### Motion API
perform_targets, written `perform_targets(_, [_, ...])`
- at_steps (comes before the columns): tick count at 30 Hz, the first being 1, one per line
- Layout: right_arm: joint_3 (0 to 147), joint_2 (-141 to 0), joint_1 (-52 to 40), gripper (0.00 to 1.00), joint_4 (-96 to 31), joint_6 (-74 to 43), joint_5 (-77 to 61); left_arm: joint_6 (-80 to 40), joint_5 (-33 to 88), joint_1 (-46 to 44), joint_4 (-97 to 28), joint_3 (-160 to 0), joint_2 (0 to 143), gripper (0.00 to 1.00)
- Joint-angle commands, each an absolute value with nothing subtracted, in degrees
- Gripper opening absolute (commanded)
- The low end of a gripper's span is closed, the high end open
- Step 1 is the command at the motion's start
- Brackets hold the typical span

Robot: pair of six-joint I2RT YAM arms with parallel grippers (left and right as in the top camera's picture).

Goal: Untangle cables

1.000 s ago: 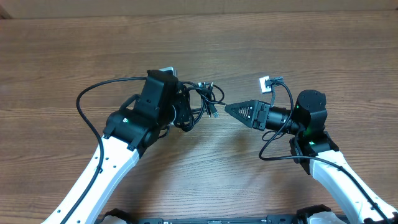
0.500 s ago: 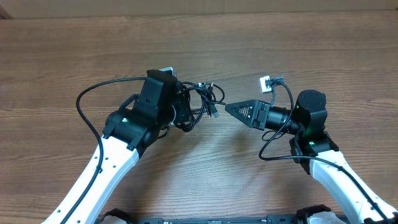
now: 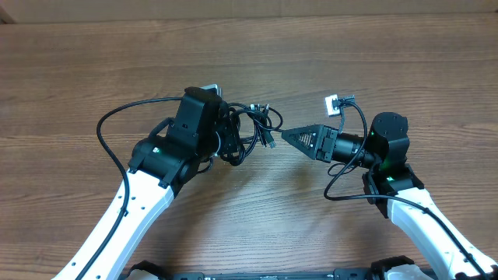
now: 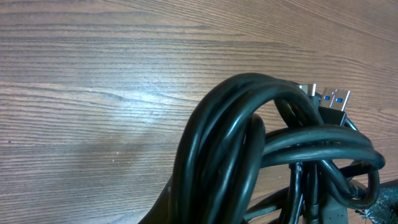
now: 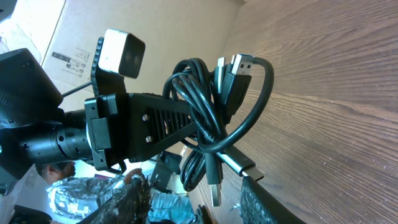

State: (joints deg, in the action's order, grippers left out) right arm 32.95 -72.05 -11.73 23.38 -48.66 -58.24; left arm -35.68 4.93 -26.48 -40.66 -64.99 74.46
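cables are sitting bunched in a tight black knot just left of the table's middle, and the left gripper is holding them, its jaws pressing together on the bundle. in the left wrist view the thick loops are filling the near right corner, with silver plug ends poking out on the far right over the wood grain. the right gripper is pointing left at the knot, its tip just beside the outer loops, and its jaws are standing apart around nothing. from the right wrist view its two fingers are showing at the near edge with a gap between them, and one plug is dangling into that gap while the tangle is hanging off the other arm's black finger.
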Motion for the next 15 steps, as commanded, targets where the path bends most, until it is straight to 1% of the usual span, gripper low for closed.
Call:
perform_targets(1, [33.78, -71.9, -11.86, 0.46, 23.7, -48.58, -57.91, -35.99, 5.67, -26.37, -40.05, -65.41, 73.49, 0.04])
perform_targets(15, [33.78, -71.9, -11.88, 0.45, 22.06, -47.94, -55.96, -36.01, 4.47, -26.2, -40.07, -65.41, 73.49, 0.04])
